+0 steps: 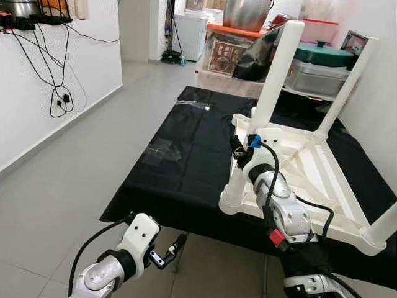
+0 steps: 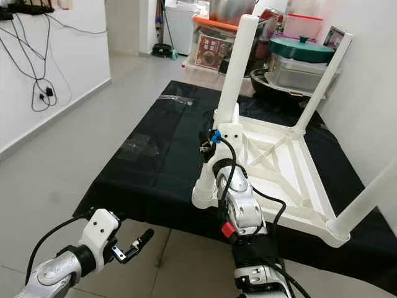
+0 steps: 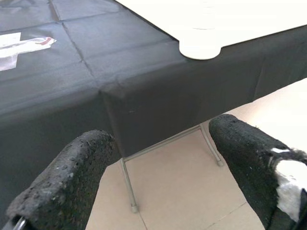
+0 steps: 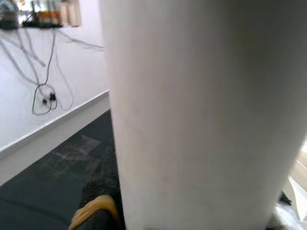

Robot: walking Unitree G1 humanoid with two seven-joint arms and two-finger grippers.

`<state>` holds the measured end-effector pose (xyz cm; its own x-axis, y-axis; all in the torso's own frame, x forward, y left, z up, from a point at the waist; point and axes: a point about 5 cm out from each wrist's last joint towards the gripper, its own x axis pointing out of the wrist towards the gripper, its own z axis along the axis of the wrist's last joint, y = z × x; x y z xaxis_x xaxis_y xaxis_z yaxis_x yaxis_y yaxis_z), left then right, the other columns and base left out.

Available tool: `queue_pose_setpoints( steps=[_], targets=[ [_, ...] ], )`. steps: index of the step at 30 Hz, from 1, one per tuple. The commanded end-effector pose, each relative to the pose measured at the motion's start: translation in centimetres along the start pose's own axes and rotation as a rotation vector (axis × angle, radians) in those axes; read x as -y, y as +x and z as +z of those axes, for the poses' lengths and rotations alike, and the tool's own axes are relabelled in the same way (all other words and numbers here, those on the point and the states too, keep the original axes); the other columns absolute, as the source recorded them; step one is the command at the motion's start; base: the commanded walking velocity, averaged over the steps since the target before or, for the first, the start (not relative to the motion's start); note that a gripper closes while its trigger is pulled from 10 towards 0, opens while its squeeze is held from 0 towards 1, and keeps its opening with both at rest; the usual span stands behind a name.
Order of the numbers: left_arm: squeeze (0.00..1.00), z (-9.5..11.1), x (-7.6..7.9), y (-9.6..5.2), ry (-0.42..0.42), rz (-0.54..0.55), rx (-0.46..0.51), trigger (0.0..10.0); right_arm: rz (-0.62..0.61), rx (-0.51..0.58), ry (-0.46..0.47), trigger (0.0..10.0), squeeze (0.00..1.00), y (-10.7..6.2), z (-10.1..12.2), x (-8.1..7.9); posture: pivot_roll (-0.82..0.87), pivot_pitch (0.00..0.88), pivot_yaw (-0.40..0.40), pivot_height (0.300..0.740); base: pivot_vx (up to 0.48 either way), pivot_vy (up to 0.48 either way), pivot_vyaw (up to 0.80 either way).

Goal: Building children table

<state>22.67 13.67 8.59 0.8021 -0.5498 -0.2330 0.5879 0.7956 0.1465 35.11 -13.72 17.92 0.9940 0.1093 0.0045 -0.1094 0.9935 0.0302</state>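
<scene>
A white children's table [image 1: 310, 167] lies upside down on the black-covered table [image 1: 186, 155]. Three of its legs point up. The tallest leg [image 1: 276, 68] rises from the near left corner. My right gripper [image 1: 240, 151] reaches in at the base of the tall leg. In the right wrist view this leg [image 4: 192, 110] sits between the fingers, with one black finger [image 4: 98, 211] against it. My left gripper [image 1: 170, 251] hangs open and holds nothing, low beside the near edge of the black cloth [image 3: 96, 72].
Boxes, a big metal pot [image 1: 245, 12] and a green-lidded container [image 1: 322, 56] crowd the far end of the table. Clear tape patches [image 1: 162, 151] lie on the cloth. A white wall with hanging cables [image 1: 59, 93] runs along the left, with open tiled floor beside it.
</scene>
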Motion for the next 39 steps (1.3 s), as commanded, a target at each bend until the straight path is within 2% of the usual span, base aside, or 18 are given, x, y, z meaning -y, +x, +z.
queue_pose_setpoints(
  steps=[1,12,23,39],
  targets=[
    [0.0,-0.2,0.3,0.2,-0.002,-0.012,-0.002,10.0,-0.051,-0.156,-0.058,10.0,0.0,-0.4,-2.9,1.6,0.05,0.0,-0.13,0.74,0.0,0.0,0.0],
    [0.0,-0.2,0.4,0.3,-0.003,-0.016,-0.002,10.0,-0.026,-0.171,-0.075,10.0,0.0,-0.1,-2.5,1.4,0.05,0.0,-0.13,0.74,0.0,0.0,0.0],
    [0.0,-0.2,0.4,0.2,-0.004,-0.015,-0.004,10.0,-0.069,-0.195,0.004,10.0,0.0,0.1,-2.5,2.5,0.05,0.0,-0.129,0.74,0.0,0.0,0.0],
    [0.0,-0.3,0.3,0.1,0.001,-0.019,-0.008,10.0,-0.07,-0.171,0.047,10.0,0.0,0.2,-2.2,2.1,0.05,0.0,-0.122,0.74,0.0,0.0,0.0]
  ],
)
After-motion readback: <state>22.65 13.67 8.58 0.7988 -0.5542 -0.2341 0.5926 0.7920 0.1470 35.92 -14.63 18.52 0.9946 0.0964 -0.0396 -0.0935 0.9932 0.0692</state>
